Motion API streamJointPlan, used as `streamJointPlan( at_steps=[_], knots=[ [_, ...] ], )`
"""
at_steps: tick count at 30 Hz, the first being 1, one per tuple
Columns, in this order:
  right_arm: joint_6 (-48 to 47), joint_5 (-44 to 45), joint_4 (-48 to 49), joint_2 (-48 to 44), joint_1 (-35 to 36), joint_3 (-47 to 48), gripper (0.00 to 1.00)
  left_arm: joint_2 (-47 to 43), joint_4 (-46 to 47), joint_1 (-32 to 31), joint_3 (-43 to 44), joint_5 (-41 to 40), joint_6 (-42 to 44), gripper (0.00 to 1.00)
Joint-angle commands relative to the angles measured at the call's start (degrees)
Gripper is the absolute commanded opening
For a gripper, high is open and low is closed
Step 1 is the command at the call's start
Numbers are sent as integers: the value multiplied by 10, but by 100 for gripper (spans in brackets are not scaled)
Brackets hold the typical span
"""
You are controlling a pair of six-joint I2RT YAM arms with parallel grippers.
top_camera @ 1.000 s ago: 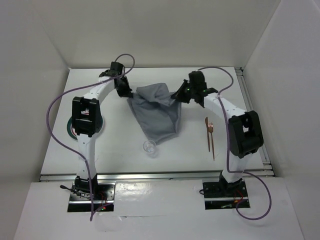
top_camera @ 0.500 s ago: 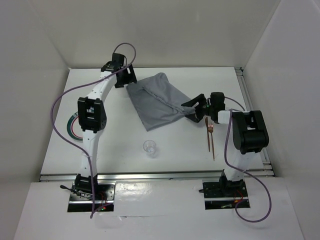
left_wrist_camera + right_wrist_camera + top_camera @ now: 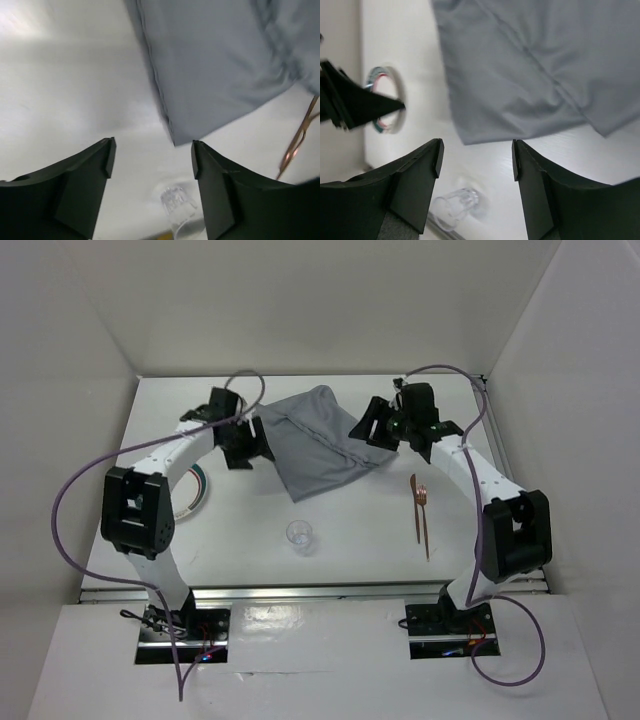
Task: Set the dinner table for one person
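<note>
Matte-white rectangular dinner table [image 3: 250, 555] fills view, barely set. Rumpled grey cloth mat [image 3: 310, 445] askew at far middle. Striped-rim round plate [image 3: 197, 496], clear glass [image 3: 299, 534] and copper cutlery [image 3: 421, 510] all off mat. Left gripper [image 3: 152, 160] and right gripper [image 3: 477, 160] spread, empty, by mat edges. Remaining, likely: square mat, place pieces.

dinner table [image 3: 360, 530], flat matte white, silver-railed near edge
</note>
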Motion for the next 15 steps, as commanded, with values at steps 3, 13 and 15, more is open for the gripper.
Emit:
streamJointPlan(
  at_steps=[3,13,15],
  knots=[
    [-69,98,-88,-7,-11,-1,68,18,90,-46,-132,139,-88,83],
    [-184,252,-163,79,38,95,74,81,117,-111,-122,136,-137,88],
    [-196,279,-169,92,45,103,74,104,117,-117,-114,125,-149,87]
  ],
)
